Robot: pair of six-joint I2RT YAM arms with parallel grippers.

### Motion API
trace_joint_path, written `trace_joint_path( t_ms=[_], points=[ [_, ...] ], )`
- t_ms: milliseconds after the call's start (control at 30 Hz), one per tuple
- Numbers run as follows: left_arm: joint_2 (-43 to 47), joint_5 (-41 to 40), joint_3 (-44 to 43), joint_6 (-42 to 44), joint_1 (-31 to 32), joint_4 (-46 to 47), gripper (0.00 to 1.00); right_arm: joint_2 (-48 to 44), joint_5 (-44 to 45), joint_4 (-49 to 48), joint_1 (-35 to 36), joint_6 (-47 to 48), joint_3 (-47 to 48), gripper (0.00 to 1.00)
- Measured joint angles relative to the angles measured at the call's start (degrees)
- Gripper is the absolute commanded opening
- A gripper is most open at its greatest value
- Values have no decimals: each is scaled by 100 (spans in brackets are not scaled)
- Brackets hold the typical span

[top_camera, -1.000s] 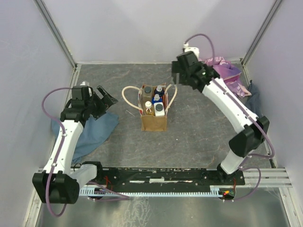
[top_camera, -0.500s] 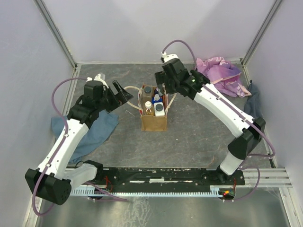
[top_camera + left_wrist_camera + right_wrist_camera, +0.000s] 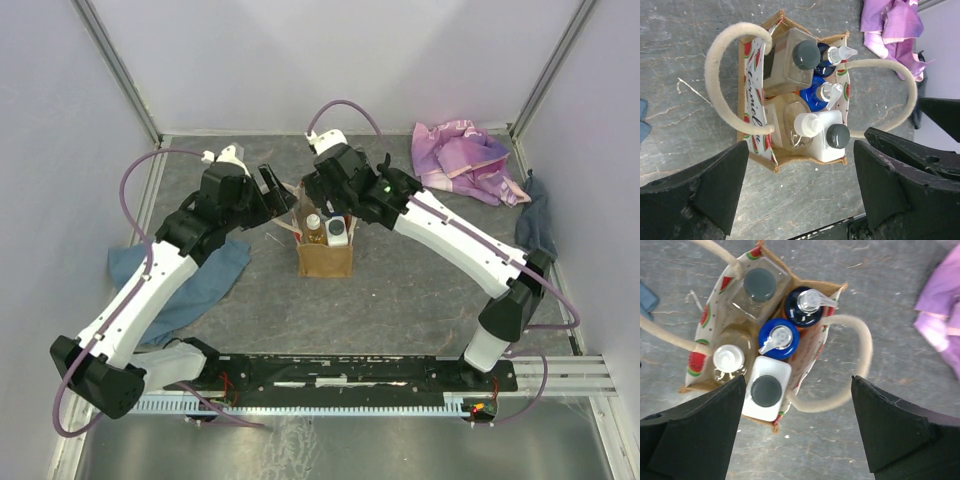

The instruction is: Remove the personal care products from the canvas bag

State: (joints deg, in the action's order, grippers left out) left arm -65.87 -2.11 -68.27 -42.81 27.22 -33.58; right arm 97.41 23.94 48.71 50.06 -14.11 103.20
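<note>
Canvas bag (image 3: pixel 325 262) has both open jaws moved in close.

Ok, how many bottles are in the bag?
5, all upright inside the bag: a grey-capped clear bottle, a dark blue pump bottle, a bright blue pump bottle, a white-capped bottle, a white bottle. Smaller ones could hide underneath.

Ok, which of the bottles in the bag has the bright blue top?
The pump bottle in the middle of the canvas bag; the other pump top is dark navy, the remaining caps grey or white.
</note>
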Motion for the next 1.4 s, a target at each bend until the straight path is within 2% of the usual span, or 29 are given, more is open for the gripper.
trace_joint_path(
  t_ms=[133, 267, 400, 567, 667, 900, 1167, 1400],
  points=[
    [44, -619, -168, 0, 225, -304, 99, -4, 896, -4, 389, 304, 11, 95],
    [125, -1010, -302, 0, 221, -450, 100, -39, 1207, -101, 708, 573, 11, 92],
    [101, -970, -382, -2, 247, -343, 93, -70, 1165, -236, 737, 662, 31, 92],
    [-11, -767, -350, -4, 372, -22, 90, 101, 686, -157, 551, 472, 341, 81],
    [-72, -647, -350, -7, 452, 122, 90, 177, 74, -195, 249, 221, 284, 75],
    [-151, -522, -234, -2, 621, 415, 91, 437, -776, -258, -295, -264, -219, 74],
    [-278, -387, 468, -168, 680, 599, 92, 470, -1377, -232, -343, -669, -894, 73],
    [-275, -330, 614, -264, 695, 713, 93, 466, -1523, -208, -339, -966, -1023, 67]
  ],
)
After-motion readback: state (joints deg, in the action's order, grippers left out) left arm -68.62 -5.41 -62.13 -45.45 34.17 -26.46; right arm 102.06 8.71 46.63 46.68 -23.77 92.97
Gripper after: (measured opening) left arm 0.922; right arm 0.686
